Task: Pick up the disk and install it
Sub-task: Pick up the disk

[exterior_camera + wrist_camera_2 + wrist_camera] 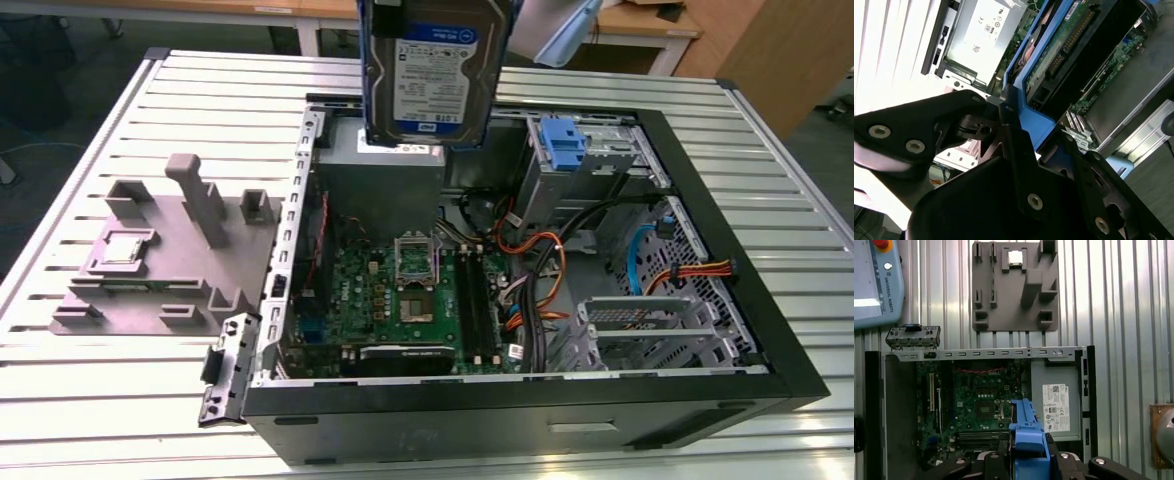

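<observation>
Grip: your black gripper (pixel 1031 126) is pinching the blue-framed flat silver rectangular disk (pixel 434 70).
Disk: it is hanging upright above the grey power supply box (pixel 380 170), at the rim of the open black computer case (pixel 534 386).
Risk: if you are tilting it, a corner is likely catching that box or the orange cables (pixel 534 243).
Room: free air is surrounding it; inside, walls are crowding.

Disk (pixel 434 75): upper end cut off by the exterior view's top edge. In the first wrist view, the gripper (pixel 1029 452) hides its held end; 1 teach pendant (pixel 874 285) is cropped.
</observation>
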You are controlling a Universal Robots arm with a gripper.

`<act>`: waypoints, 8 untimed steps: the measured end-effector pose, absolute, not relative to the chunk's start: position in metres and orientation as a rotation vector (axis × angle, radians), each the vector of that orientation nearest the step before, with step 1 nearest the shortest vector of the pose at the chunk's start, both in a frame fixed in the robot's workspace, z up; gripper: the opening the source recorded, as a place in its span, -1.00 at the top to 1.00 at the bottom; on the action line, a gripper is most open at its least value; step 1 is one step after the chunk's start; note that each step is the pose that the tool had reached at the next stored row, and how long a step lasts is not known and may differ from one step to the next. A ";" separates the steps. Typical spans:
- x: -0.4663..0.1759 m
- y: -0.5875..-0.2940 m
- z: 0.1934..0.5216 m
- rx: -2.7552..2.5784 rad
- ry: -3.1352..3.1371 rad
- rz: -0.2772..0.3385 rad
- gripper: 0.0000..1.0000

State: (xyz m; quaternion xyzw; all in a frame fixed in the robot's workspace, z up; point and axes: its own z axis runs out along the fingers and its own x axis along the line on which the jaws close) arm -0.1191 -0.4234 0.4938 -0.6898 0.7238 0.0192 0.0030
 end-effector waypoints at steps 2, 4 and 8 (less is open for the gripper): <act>-0.119 -0.428 0.494 -2.161 2.271 0.060 0.26; -0.119 -0.432 0.494 -2.160 2.273 0.060 0.26; -0.110 -0.432 0.493 -2.159 2.273 0.060 0.26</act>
